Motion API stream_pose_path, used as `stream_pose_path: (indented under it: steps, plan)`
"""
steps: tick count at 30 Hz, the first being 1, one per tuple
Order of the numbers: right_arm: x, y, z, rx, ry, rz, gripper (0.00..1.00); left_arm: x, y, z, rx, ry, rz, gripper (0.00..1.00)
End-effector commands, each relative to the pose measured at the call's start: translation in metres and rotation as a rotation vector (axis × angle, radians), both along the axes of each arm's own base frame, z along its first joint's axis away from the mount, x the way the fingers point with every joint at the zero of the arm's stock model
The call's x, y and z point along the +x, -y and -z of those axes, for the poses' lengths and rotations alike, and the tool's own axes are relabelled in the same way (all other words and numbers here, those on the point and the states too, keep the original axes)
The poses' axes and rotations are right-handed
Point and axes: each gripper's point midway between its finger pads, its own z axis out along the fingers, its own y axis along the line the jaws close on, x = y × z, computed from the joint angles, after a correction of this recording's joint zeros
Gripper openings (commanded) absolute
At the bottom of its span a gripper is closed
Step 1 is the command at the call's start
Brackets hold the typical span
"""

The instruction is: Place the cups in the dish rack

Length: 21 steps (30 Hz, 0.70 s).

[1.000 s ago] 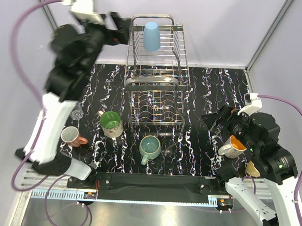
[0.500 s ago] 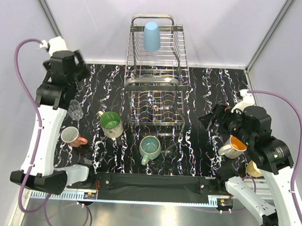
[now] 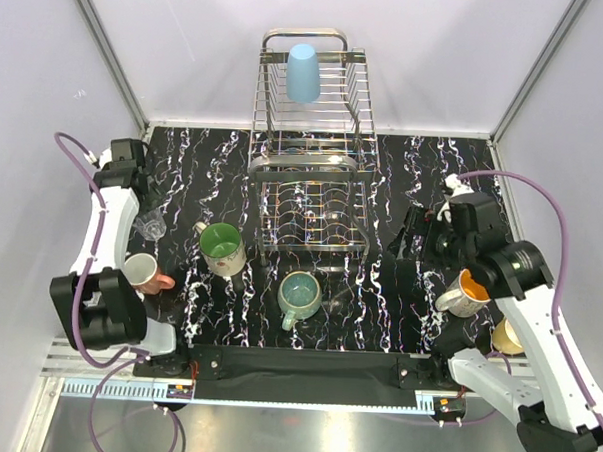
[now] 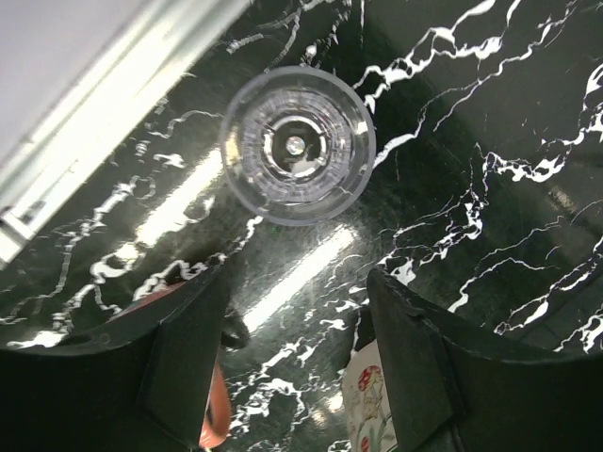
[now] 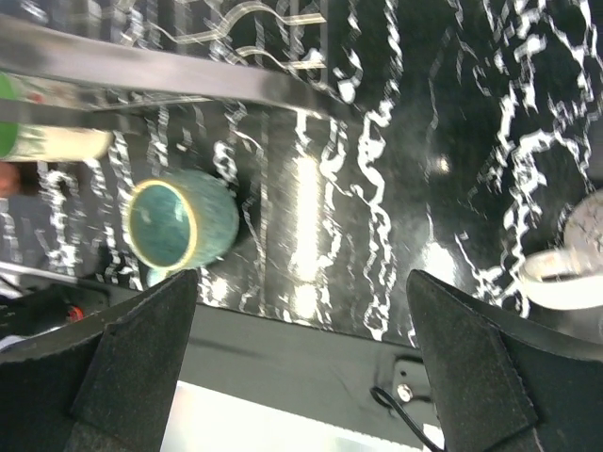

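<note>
Task progress: one cup of the set is sitting loaded; the light blue tumbler (image 3: 303, 73) is standing upside down in the basket-like upper shelf of the dish rack (image 3: 304, 163), toward its far end; the slotted plate tier below is carrying no cup that the top view shows.

Six cups are waiting on the black marbled table (image 3: 404, 180); judging from this, the task is standing at an early stage, with most of the loading left.

- The clear glass (image 4: 297, 146) is standing upright near the left edge; it is transparent, round and handleless, with a ribbed base showing through the mouth.
- The salmon-pink mug (image 3: 141, 271) is sitting near the left arm base, mouth up, with a pale interior.
- The cream mug with green inside (image 3: 220, 244) is standing just left of the rack's near end.
- The teal-green mug (image 3: 300, 293) is standing in front of the rack, with a pale rim.
- The yellow-orange mug (image 3: 466, 292) is sitting at the right, close to the right arm, upright, its orange interior facing up.
- The pale yellow cup is sitting at the far right, beside the right arm.

The left gripper (image 4: 294, 278) is hovering above the clear glass, its fingers standing apart and gripping nothing; the glass is lying ahead of the fingertips, not between them. The right gripper (image 5: 301, 278) is pointing down over bare table between the teal-green mug and the yellow-orange mug, fingers spread wide and empty.
</note>
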Motion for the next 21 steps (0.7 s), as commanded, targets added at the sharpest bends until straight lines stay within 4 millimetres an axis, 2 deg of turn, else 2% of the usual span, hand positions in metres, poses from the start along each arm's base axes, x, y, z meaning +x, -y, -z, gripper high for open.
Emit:
stream_pose_path:
  steps: [1, 2, 4, 8, 10, 14, 17, 21]
  plan:
    - [-0.006, 0.01, 0.013, -0.055, -0.043, 0.021, 1.0, 0.027, 0.003, -0.008, -0.046, 0.111, -0.008, 0.65]
    - [-0.004, 0.015, 0.016, -0.08, -0.046, 0.042, 1.0, 0.031, 0.005, 0.0, -0.06, 0.097, -0.002, 0.65]
    - [-0.003, 0.029, 0.022, -0.136, -0.066, 0.114, 1.0, 0.037, 0.004, 0.003, -0.066, 0.095, -0.007, 0.64]
    - [0.0, 0.042, 0.029, -0.226, -0.108, 0.153, 1.0, 0.047, -0.001, 0.009, -0.06, 0.092, -0.027, 0.64]
    - [0.002, 0.048, 0.023, -0.254, -0.1, 0.167, 1.0, 0.052, -0.002, 0.009, -0.06, 0.094, -0.034, 0.63]
    - [0.003, 0.043, -0.003, -0.211, 0.029, 0.107, 1.0, 0.059, -0.012, 0.016, -0.052, 0.076, -0.069, 0.6]
    - [0.005, 0.045, -0.007, -0.192, 0.092, 0.115, 1.0, 0.066, -0.013, 0.027, -0.072, 0.061, -0.066, 0.57]
    - [0.003, 0.04, -0.003, -0.196, 0.043, 0.088, 1.0, 0.071, -0.011, 0.047, -0.099, 0.022, -0.073, 0.53]
